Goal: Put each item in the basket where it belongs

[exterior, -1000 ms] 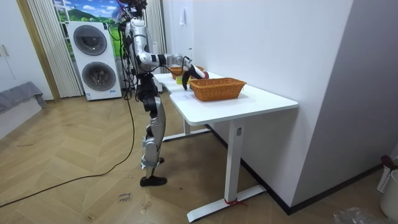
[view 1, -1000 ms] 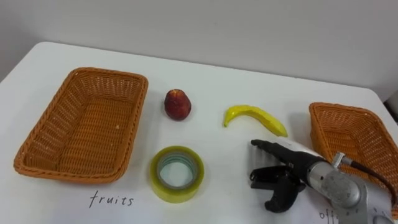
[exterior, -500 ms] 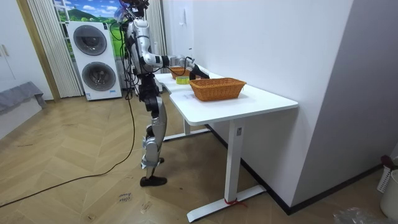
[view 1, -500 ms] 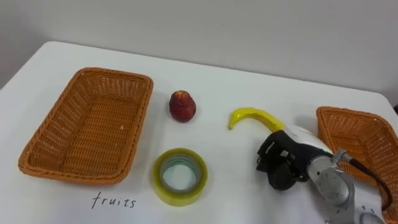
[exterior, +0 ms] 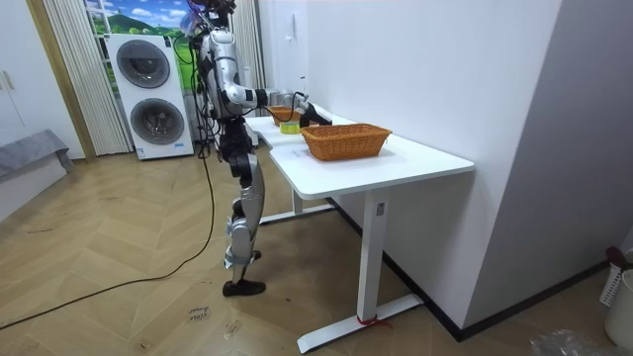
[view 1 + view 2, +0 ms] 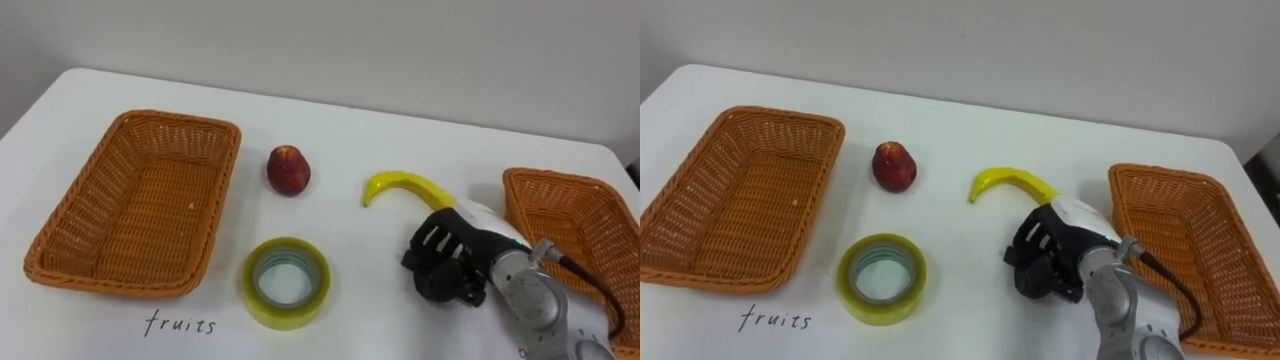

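Your banana [image 6: 400,185] lies on the white desk [image 6: 330,130], right of centre in the frame. Its thin stem end points left and its thicker end is close by the right hand [image 6: 450,262]. Expect it to be light, fairly stiff along its curve and smooth-skinned, so a little slippery, and likely to bruise if squeezed hard. A wrap round the thick part should serve you better than a pinch at the tip. The right hand sits low and to the right, its fingers partly curled just beside the banana's right end, holding nothing. The left basket [image 6: 75,200], probably the one for fruit, stands empty and well apart at the left. The red fruit [image 6: 288,170] and the tape roll [image 6: 320,290] lie between it and the banana.
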Tool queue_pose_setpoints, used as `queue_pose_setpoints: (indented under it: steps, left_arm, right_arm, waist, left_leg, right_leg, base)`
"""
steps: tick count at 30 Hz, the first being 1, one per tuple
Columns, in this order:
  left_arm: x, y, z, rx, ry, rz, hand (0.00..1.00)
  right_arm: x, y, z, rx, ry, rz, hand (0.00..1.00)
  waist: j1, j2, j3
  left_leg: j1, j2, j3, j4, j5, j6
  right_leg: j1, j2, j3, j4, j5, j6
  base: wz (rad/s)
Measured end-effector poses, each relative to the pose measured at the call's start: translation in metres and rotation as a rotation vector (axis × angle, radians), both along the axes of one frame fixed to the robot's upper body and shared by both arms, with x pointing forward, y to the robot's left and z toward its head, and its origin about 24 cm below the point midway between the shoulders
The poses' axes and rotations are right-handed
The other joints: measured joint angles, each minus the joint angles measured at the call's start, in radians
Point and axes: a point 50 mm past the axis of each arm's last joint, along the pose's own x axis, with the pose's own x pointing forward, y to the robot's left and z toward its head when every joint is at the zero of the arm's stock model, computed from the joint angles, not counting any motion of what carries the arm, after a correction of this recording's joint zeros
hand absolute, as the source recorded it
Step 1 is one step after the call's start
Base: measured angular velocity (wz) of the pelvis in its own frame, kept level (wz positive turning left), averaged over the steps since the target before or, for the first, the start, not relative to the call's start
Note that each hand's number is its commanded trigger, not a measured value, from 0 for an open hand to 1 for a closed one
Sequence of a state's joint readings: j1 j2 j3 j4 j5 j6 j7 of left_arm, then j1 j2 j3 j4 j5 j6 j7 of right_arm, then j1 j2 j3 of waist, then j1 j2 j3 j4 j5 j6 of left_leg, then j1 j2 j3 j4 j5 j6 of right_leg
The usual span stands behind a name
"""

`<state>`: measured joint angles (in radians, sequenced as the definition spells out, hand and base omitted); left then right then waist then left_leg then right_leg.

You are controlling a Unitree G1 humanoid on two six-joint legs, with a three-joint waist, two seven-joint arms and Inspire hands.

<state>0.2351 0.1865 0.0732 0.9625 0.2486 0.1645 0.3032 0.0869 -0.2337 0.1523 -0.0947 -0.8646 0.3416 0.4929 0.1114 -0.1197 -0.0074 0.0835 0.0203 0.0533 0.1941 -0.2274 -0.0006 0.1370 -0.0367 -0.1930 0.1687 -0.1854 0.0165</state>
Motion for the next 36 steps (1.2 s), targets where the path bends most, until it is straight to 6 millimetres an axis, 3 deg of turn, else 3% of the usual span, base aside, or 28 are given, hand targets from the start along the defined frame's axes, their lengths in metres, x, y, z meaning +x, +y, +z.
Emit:
queue_pose_setpoints:
  steps: [12,17,23,28,36]
  left_arm:
    - [0.001,-0.003,-0.001,-0.002,-0.009,-0.013,0.0]
    - [-0.003,-0.005,-0.001,-0.01,-0.029,0.0,0.0]
    - [-0.011,-0.005,-0.002,-0.018,-0.041,0.044,0.0]
    - [-0.027,-0.003,-0.003,-0.016,-0.022,0.075,0.0]
    - [-0.04,-0.004,-0.003,-0.018,-0.019,0.16,0.0]
  right_arm:
    - [-0.008,0.006,0.009,0.051,-0.022,0.028,1.0]
    - [-0.01,0.011,0.021,0.148,-0.043,0.082,1.0]
    - [-0.004,0.005,0.054,0.236,-0.199,0.085,1.0]
    - [0.006,-0.014,0.094,0.307,-0.46,0.023,1.0]
    - [0.004,-0.033,0.119,0.304,-0.692,-0.081,1.0]
  waist:
    - [-0.009,0.002,0.0008]
    - [-0.025,0.009,0.0065]
    - [-0.046,0.014,0.0091]
    - [-0.06,0.005,0.0112]
    - [-0.078,0.001,0.0134]
  left_leg:
    - [0.001,0.0,0.005,-0.005,0.001,-0.001]
    - [-0.003,0.002,0.036,-0.013,0.003,0.0]
    - [-0.001,0.002,0.053,-0.021,0.004,0.001]
    - [0.015,0.002,0.053,-0.028,0.004,0.001]
    - [0.016,0.002,0.053,-0.027,0.004,0.001]
  right_leg:
    - [-0.004,0.002,0.023,0.0,0.0,0.0]
    - [-0.026,0.002,0.039,0.002,0.0,0.0]
    - [-0.035,0.002,0.06,0.0,0.0,0.0]
    - [-0.023,0.003,0.065,-0.001,0.0,0.0]
    - [-0.02,0.002,0.063,-0.002,0.0,0.0]
  base:
    - [-0.01]
    - [-0.16]
    - [-0.08]
    - [0.01]
    - [0.01]
